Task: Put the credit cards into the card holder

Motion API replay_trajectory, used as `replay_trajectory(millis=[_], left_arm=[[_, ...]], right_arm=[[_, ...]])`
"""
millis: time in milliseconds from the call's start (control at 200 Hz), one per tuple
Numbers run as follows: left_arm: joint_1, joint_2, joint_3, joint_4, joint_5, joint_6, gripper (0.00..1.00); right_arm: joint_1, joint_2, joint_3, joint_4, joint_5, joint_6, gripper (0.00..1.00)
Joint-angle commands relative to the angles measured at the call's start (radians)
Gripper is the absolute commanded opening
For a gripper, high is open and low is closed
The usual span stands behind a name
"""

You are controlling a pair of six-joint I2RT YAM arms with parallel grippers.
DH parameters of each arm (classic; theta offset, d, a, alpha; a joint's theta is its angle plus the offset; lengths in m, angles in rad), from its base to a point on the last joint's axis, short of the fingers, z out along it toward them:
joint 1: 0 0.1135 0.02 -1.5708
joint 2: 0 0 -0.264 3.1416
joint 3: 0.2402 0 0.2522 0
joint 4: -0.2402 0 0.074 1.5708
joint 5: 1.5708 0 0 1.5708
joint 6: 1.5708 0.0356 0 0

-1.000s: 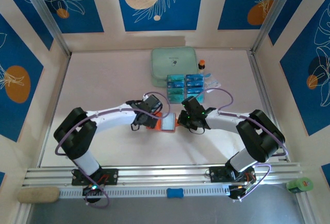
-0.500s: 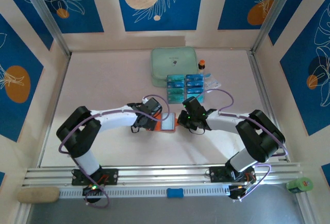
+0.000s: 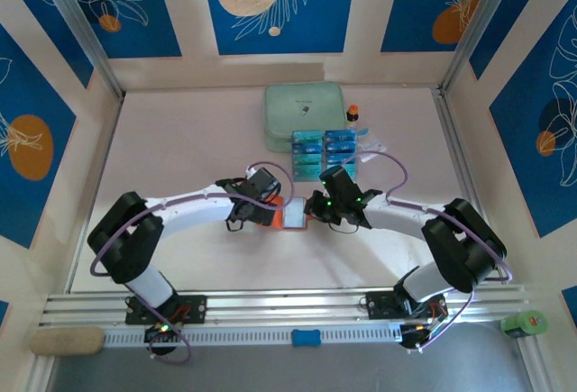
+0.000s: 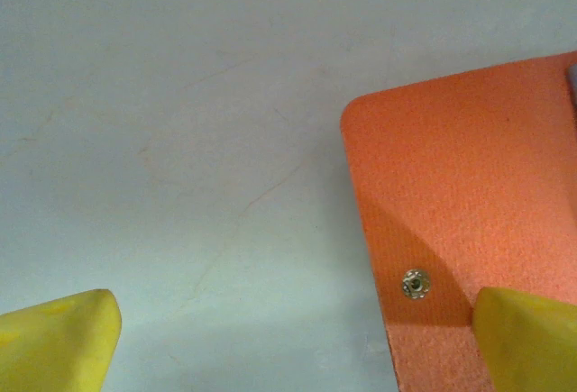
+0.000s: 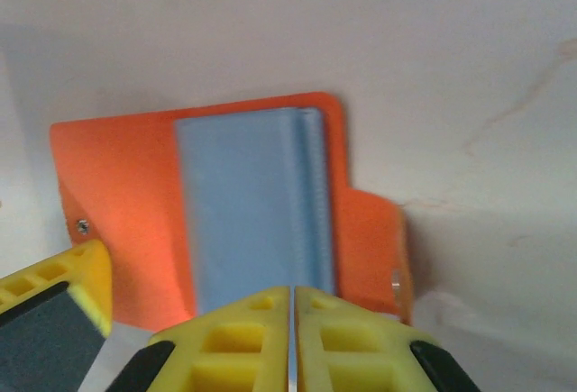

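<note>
1. Top view: the card holder (image 3: 290, 216) lies open and flat on the pale table (image 3: 180, 140), just below centre of frame. It has an orange outer and a grey-blue inside panel facing up.
2. Left gripper (image 3: 268, 212) sits at the holder's left edge and right gripper (image 3: 312, 206) at its right edge. The two arms meet over it from either side.
3. Left wrist view: the left gripper (image 4: 293, 347) has its jaws spread wide and nothing between them. One yellow fingertip is in the lower left corner over bare table. The other fingertip (image 4: 527, 338), lower right, rests on the holder's orange flap (image 4: 469, 194), just beside a small metal snap stud (image 4: 415, 282).
4. Right wrist view: the right gripper (image 5: 293, 338) is clenched, its yellow fingers pressed together at bottom centre. A thin pale line runs between them; I cannot tell whether it is a card edge. The fingertips sit at the near edge of the holder's grey-blue pocket (image 5: 243, 212), with the snap tab (image 5: 383, 239) to their right.
5. Same view, lower left: the left gripper's yellow finger with a dark pad sits on the orange flap (image 5: 117, 185).
6. The credit cards (image 3: 311, 150), teal-blue, lie in two columns above and right of the holder, apart from it. Their light markings are too small to read.
7. A mint-green zip case (image 3: 305, 104) sits above the cards, its small dark emblem illegible. A small black item with an orange cap (image 3: 352, 113) stands just right of the case.
</note>
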Motion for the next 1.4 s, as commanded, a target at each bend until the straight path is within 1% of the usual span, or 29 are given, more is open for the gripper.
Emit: replay_trajectory(millis=[0,45,100,280,305,425,575,740,890,1000,1065,1195,1285,1395], left_arm=[[0.007,-0.035,0.013,-0.025,0.027,-0.022,1.0],[0.005,-0.04,0.013,-0.024,0.029,-0.025,1.0],[0.007,-0.046,0.012,-0.023,0.035,-0.028,1.0],[0.008,-0.069,0.023,-0.019,0.058,-0.042,1.0],[0.008,-0.074,0.026,-0.019,0.064,-0.045,1.0],[0.016,-0.096,0.047,-0.013,0.105,-0.068,1.0],[0.043,-0.152,0.064,0.055,0.25,-0.149,1.0],[0.049,-0.189,0.091,0.185,0.417,-0.272,1.0],[0.047,-0.173,0.059,0.373,0.545,-0.42,1.0],[0.041,-0.155,0.002,0.54,0.6,-0.537,1.0],[0.038,-0.141,-0.036,0.631,0.615,-0.602,1.0],[0.037,-0.097,-0.102,0.764,0.626,-0.689,1.0],[0.036,-0.082,-0.144,0.79,0.614,-0.709,1.0],[0.041,-0.098,-0.206,0.807,0.561,-0.71,1.0]], right_arm=[[0.022,0.018,0.037,0.013,-0.044,-0.031,0.1],[0.029,0.029,0.041,0.017,-0.048,-0.031,0.1],[0.038,0.043,0.044,0.025,-0.05,-0.029,0.07],[0.063,0.084,0.04,0.047,-0.047,-0.011,0.05],[0.067,0.091,0.04,0.05,-0.045,-0.007,0.04],[0.074,0.106,0.032,0.061,-0.04,0.001,0.03],[0.077,0.106,0.025,0.067,-0.038,0.005,0.02],[0.077,0.095,0.024,0.063,-0.033,0.008,0.02],[0.075,0.079,0.019,0.057,-0.022,0.014,0.02],[0.072,0.062,0.012,0.052,-0.013,0.016,0.02],[0.069,0.054,0.009,0.05,-0.009,0.016,0.02],[0.062,0.046,0.006,0.044,0.0,0.015,0.02],[0.052,0.046,0.001,0.041,0.007,0.016,0.02],[0.032,0.043,-0.013,0.048,0.013,0.016,0.02]])
